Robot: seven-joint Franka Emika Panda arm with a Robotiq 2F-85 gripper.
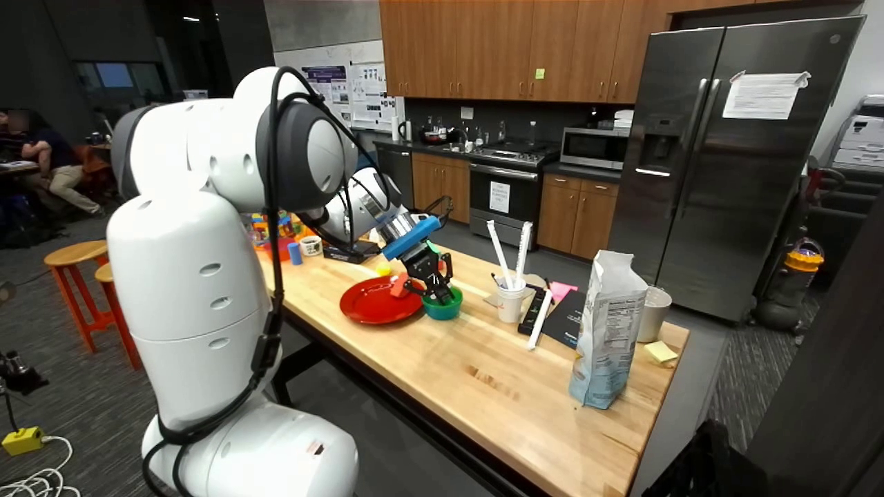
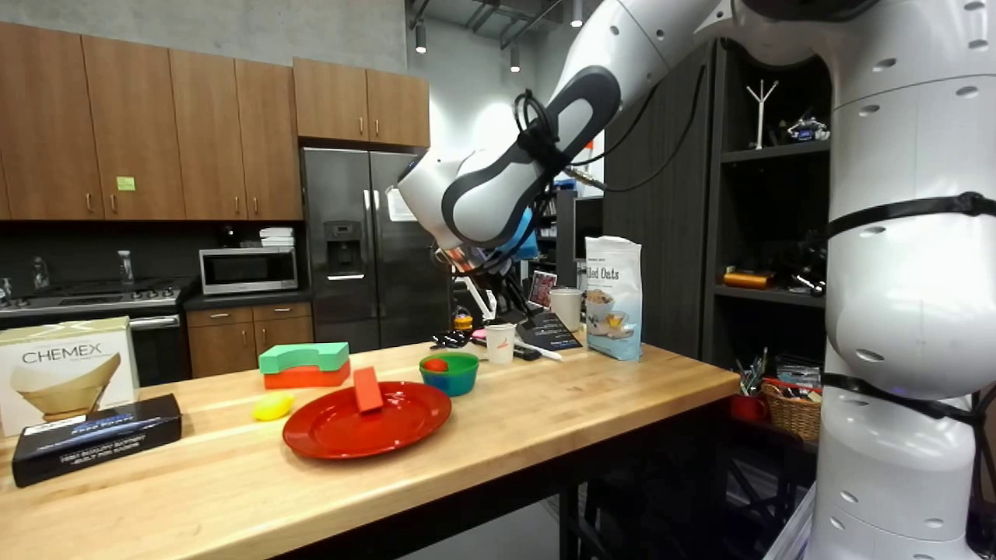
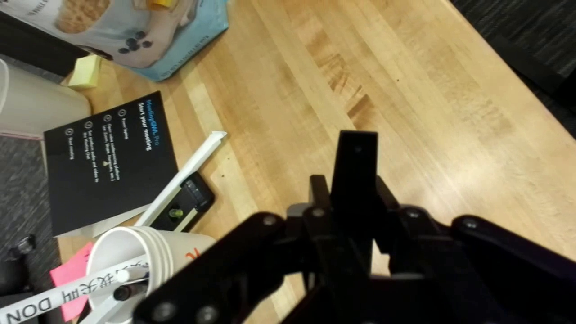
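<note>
My gripper [image 3: 353, 193] hangs tilted above the table with its fingers closed round a dark, narrow black bar [image 3: 356, 157], whose squared end sticks out past the fingertips. What the bar is cannot be told. In an exterior view the gripper [image 1: 439, 288] overlaps the green bowl [image 1: 443, 313]; from another angle it [image 2: 517, 292] is up and behind the white cup [image 2: 500, 344], apart from the bowl. A red ball [image 2: 435, 365] lies in the bowl. Beside that, a red plate [image 2: 334, 428] carries a red block [image 2: 367, 389].
An oats bag [image 2: 615, 299] stands towards the table's end, near a black leaflet [image 3: 112, 166] and a wrapped straw [image 3: 184, 173]. Tall straws rise from the cup. A yellow lemon [image 2: 272, 406], a green block [image 2: 305, 358] on a red one, and a Chemex box [image 2: 70, 373] lie beyond the plate.
</note>
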